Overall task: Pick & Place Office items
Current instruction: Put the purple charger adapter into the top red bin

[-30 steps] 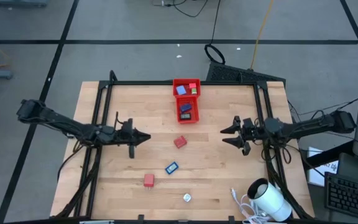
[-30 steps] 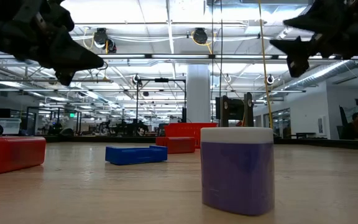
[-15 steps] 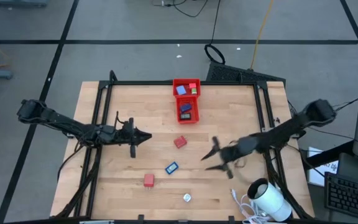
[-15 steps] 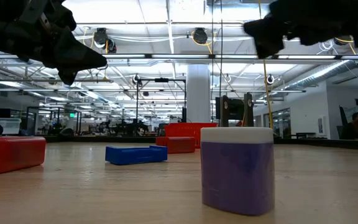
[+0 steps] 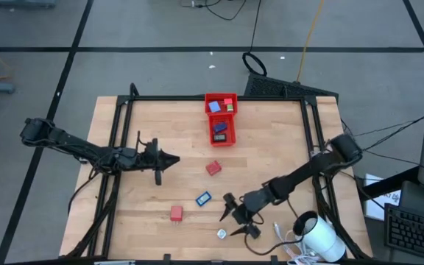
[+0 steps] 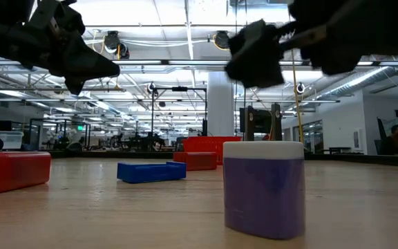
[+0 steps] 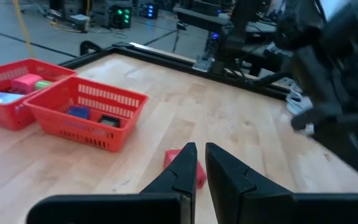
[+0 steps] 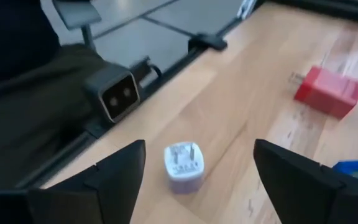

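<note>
Table (image 5: 285, 140) of pale wood fills the middle, boxed in by a black frame. Big white cylinder (image 5: 321, 237) with its cable sits at the near right corner. At the far edge is the red two-compartment tray (image 5: 213, 117), already holding several small pieces. The left gripper (image 5: 174, 160) hangs over the left-centre of the table, fingers pressed together on nothing. The right gripper (image 5: 235, 222) reaches down toward the near edge with its fingers spread wide, just above the whitish plug (image 5: 221, 234), not touching it. Loose on the wood lie a red block (image 5: 213, 168) near the centre, a blue piece (image 5: 203, 198) nearer, and another red piece (image 5: 176, 213) near left.
</note>
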`<state>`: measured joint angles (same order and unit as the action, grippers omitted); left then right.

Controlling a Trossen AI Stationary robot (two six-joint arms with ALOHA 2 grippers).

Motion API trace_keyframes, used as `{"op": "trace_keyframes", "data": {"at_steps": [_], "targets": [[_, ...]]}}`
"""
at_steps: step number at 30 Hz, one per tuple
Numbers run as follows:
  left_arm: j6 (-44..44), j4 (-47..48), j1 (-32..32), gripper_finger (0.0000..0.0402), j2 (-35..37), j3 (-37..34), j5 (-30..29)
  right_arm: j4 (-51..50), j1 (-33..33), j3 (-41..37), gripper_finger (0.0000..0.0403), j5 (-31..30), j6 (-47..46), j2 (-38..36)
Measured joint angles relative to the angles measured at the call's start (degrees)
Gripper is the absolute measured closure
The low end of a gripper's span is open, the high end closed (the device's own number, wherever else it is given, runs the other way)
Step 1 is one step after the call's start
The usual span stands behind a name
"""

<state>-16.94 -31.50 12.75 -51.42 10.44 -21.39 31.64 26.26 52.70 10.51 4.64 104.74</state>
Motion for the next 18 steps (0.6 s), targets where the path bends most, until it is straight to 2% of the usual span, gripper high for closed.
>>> {"op": "trace_keyframes", "data": {"at_steps": [6, 18], "targets": [[-1.22, -0.01, 0.00, 0.0364, 0.00, 0.02, -1.09, 3.68, -0.31, 1.17, 0.0117, 0.16, -3.27, 5.48], [-1.27, -0.07, 0.00, 0.0364, 0.04, 0.02, -1.09, 7.41, 1.39, 1.19, 0.0145, -0.06, -4.32, 6.22]]}}
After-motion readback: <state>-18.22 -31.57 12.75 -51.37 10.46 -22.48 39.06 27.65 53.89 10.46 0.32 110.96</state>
